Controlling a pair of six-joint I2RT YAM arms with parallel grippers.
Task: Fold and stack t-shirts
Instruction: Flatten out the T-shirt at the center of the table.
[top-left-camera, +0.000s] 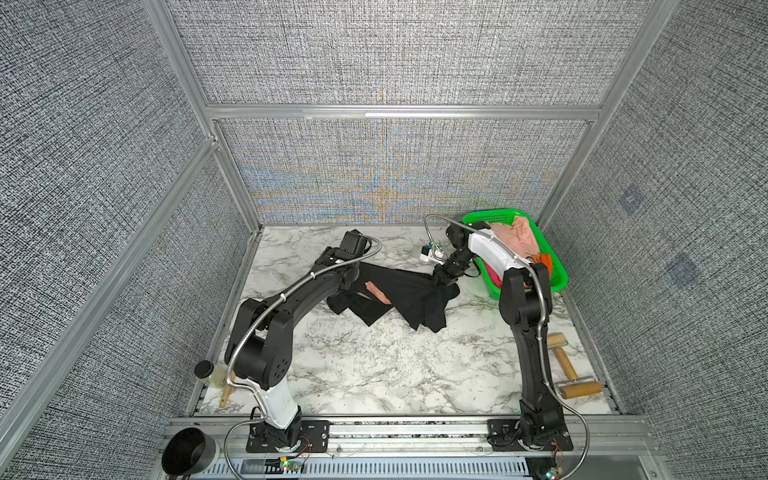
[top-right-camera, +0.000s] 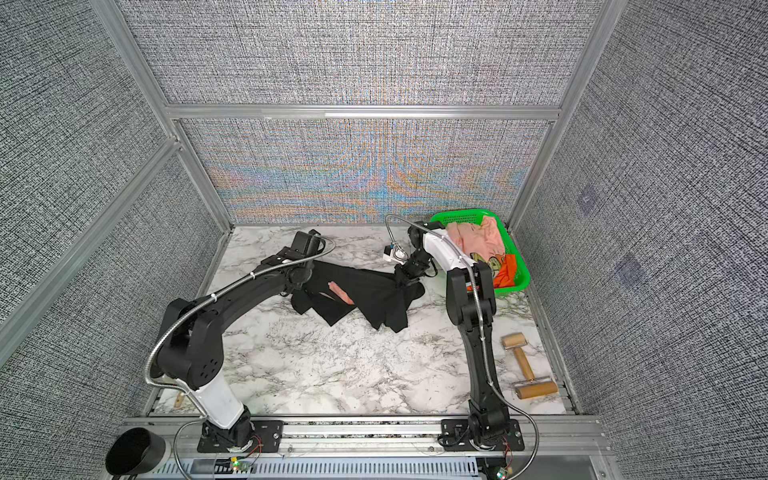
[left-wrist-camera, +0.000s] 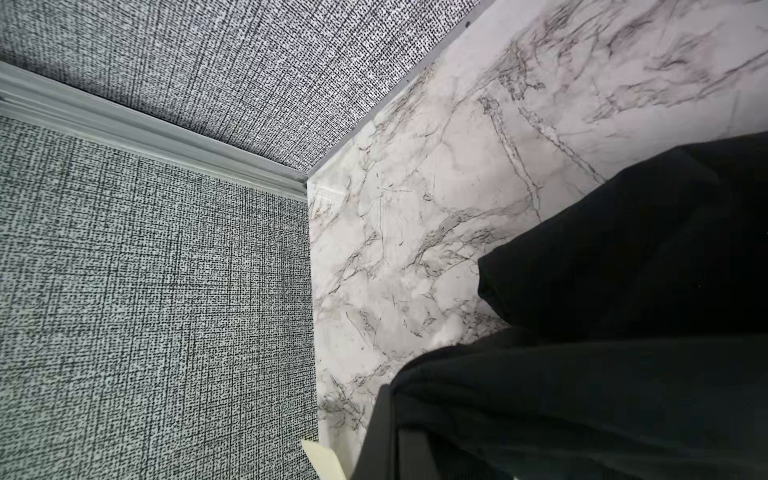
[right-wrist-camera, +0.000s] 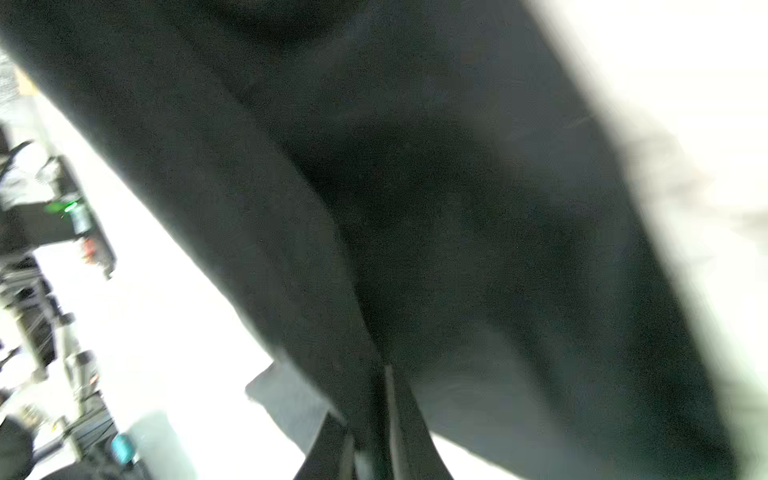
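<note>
Nearest you, a black cup (top-left-camera: 189, 451) sits by the rail that carries both arm bases. The desk (top-left-camera: 374, 374) is white with a marble pattern, and wooden rollers (top-left-camera: 567, 368) lie at its right edge. Mid-desk, the black tee (top-left-camera: 399, 303) sags crumpled between the two pincers, with a pink stripe of print showing. Your left arm leans forward and low. The left pincer (left-wrist-camera: 376, 440) is closed tight on the tee's left end. Your right arm stands tall, elbow high, forearm dipping toward the centre. The right pincer (top-left-camera: 438, 284) has narrow jaws with bunched black cloth between them, though its wrist view is blurred. Behind it, a green basket (top-left-camera: 486, 218) holds a peach tee (top-left-camera: 519, 237) and an orange tee (top-right-camera: 507, 270). Grey woven walls (top-left-camera: 374, 54) enclose the cell.
</note>
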